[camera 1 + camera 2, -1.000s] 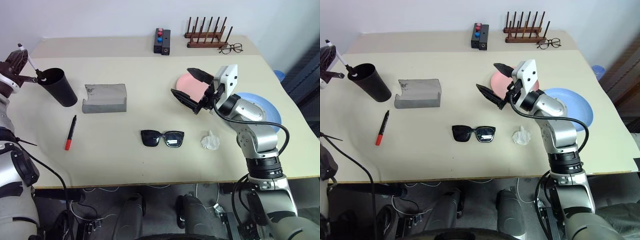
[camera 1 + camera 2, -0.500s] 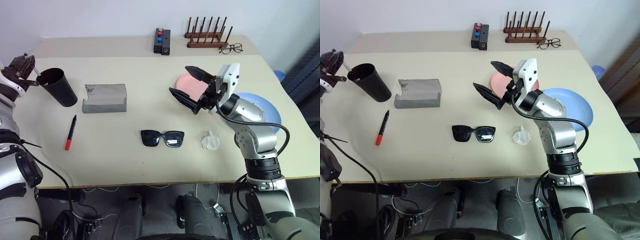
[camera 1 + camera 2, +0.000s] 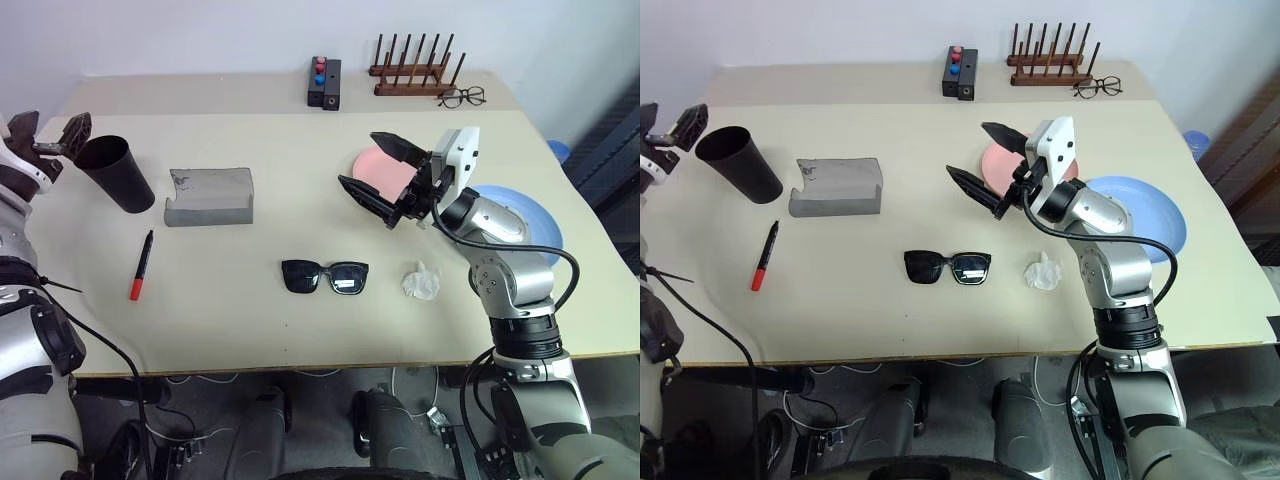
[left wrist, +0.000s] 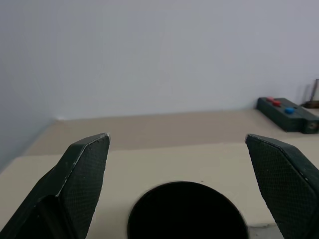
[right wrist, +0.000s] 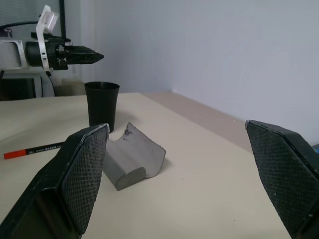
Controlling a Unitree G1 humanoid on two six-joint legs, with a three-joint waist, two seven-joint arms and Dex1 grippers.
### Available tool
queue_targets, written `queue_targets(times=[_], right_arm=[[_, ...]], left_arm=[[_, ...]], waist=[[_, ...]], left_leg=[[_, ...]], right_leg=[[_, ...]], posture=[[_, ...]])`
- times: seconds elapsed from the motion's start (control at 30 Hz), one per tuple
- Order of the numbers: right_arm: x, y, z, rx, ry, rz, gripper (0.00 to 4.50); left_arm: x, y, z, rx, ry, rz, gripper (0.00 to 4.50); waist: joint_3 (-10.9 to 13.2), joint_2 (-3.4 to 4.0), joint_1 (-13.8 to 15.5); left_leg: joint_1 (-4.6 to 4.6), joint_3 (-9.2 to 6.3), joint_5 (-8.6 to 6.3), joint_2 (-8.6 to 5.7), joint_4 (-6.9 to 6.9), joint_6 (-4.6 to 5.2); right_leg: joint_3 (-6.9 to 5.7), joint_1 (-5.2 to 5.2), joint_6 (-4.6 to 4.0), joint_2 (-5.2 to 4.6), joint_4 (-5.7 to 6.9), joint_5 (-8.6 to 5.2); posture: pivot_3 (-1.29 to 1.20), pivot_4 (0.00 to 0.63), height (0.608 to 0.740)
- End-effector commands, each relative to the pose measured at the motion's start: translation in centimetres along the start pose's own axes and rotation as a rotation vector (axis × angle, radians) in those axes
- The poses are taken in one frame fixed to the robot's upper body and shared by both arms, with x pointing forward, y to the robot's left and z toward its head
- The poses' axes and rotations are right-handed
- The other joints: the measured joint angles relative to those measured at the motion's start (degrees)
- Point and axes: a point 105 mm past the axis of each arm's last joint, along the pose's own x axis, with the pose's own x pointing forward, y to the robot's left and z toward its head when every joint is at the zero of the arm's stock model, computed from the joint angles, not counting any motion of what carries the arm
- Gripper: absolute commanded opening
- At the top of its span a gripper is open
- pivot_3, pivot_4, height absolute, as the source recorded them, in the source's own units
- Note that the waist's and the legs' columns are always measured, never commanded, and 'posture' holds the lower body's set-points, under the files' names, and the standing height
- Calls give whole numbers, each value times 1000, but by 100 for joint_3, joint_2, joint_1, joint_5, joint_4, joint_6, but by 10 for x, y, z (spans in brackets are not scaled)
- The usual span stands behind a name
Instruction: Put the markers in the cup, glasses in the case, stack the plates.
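The black cup stands at the table's far left. My left gripper hovers open just above and left of its rim with nothing between the fingers. In the left wrist view the cup's mouth is dark inside. A red and black marker lies on the table in front of the cup. The grey case sits right of the cup, flap up. The black sunglasses lie mid-table. My right gripper hangs open above the table, partly covering the pink plate. The blue plate lies beside it, partly behind the right arm.
A crumpled white tissue lies right of the sunglasses. At the back stand a black box with red and blue buttons, a wooden rack and wire-framed spectacles. Bare table stretches between the marker and the sunglasses.
My left gripper has opened over the cup. The marker it held a second ago is gone from its fingers. The right arm has stayed put.
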Motion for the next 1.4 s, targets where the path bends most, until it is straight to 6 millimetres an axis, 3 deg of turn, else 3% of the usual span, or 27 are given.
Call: queue_targets(times=[0.03, 0.2, 0.33, 0.47, 0.6, 0.73, 0.9, 1.2, 1.4], right_arm=[[-5, 1, 10, -30, -30, 11, 4500], [-10, 9, 12, -14, -34, 85, 4500], [-15, 17, 15, 27, -45, 154, 4500], [-20, 22, 23, 47, -75, 213, 4500], [-23, 30, 16, 21, -31, 276, 4500], [-23, 34, 6, -21, 20, 300, 4500], [-26, 36, 4, -20, 41, 325, 4500], [-26, 37, 2, -19, 51, 331, 4500], [-26, 36, 1, -16, 51, 320, 4500]], left_arm=[[-7, -12, 28, -23, 52, -123, 4487], [-38, -52, 35, -78, 285, -297, 4487], [-55, -73, 36, -171, 400, -292, 4487], [-71, -80, 13, -162, 543, -209, 4487], [-79, -77, -29, -180, 678, -82, 4487], [-80, -69, -59, -218, 770, 50, 4487], [-71, -72, -81, -270, 836, 100, 4487], [-57, -59, -96, -277, 956, 131, 4487], [-45, -58, -94, -296, 1045, 67, 4487]], waist=[[0, 0, -12], [2, 2, -115], [2, 2, -129], [2, 3, -145], [1, 1, -136], [1, 0, -119], [1, -1, -14], [0, -3, 14], [0, -3, 20]], left_leg=[[0, 0, 0, 0, 0, 0], [2, 0, -1, 1, -9, 0], [4, -5, -1, 4, -6, -1], [8, -4, -1, 4, -8, -1], [10, -4, -1, 4, -7, -1], [8, -4, -1, 4, -5, -1], [8, -1, -1, 3, -2, -1], [6, -1, -1, 2, -1, -1], [4, 0, -1, 2, -1, -2]], right_leg=[[0, 0, 0, 0, 0, 0], [7, -1, -1, 0, -3, 0], [5, 2, -1, 1, -2, -1], [8, 4, -1, 1, -3, -1], [7, 4, -1, 2, -3, -2], [7, 3, -3, 3, -3, -1], [8, 4, -3, 3, -5, 0], [7, 5, -5, 3, -10, 2], [6, 4, -4, 4, -13, 2]], posture=[[0, 150, 740], [0, 150, 740], [0, 150, 740], [0, 150, 740], [0, 150, 740], [0, 150, 740], [0, 150, 740], [0, 150, 740], [0, 150, 740]])
